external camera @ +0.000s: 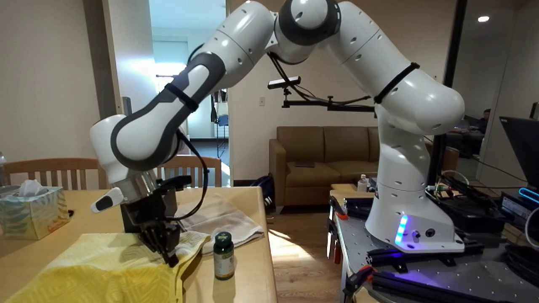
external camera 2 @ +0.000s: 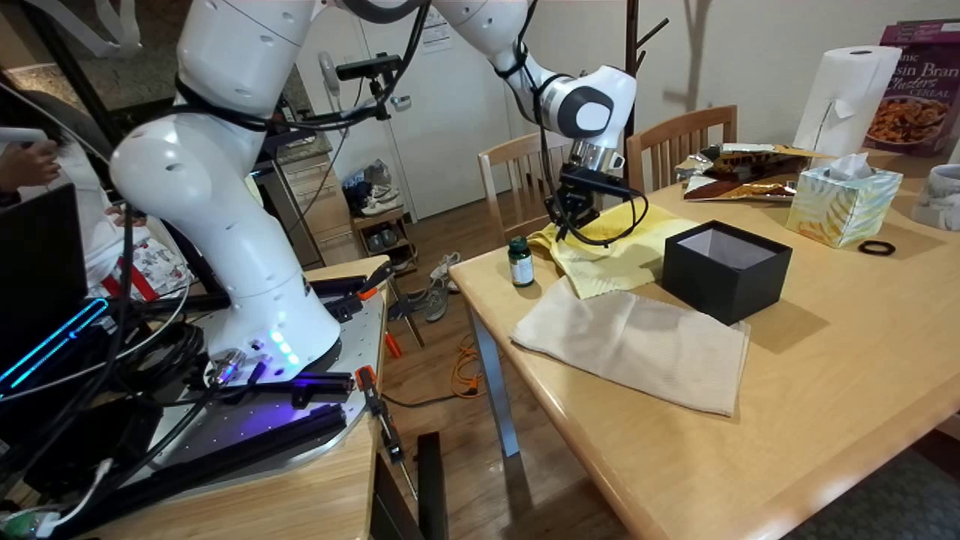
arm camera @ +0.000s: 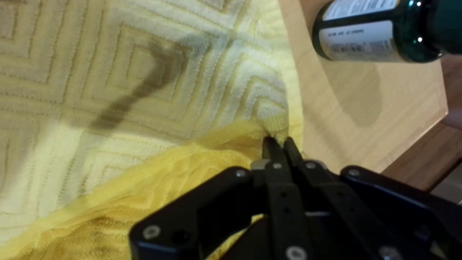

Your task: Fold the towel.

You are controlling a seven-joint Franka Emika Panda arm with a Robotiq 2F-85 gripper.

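The yellow towel (external camera: 113, 280) lies on the wooden table, partly wrinkled, with a patterned pale side and a deeper yellow side showing. It also shows in an exterior view (external camera 2: 607, 262) and fills the left of the wrist view (arm camera: 54, 86). In the wrist view an edge of it runs as a raised fold to my gripper's fingertips. My gripper (arm camera: 279, 142) points down at the towel's edge near the bottle, its fingers nearly together with a little cloth between the tips. The gripper also shows in both exterior views (external camera: 170, 259) (external camera 2: 562, 231).
A dark green bottle (external camera: 224, 256) stands close beside the towel, near the table edge; it shows in the wrist view (arm camera: 361, 39). A folded beige cloth (external camera 2: 637, 337) and an open black box (external camera 2: 720, 281) adjoin the towel. A tissue box (external camera 2: 840, 206) stands farther off.
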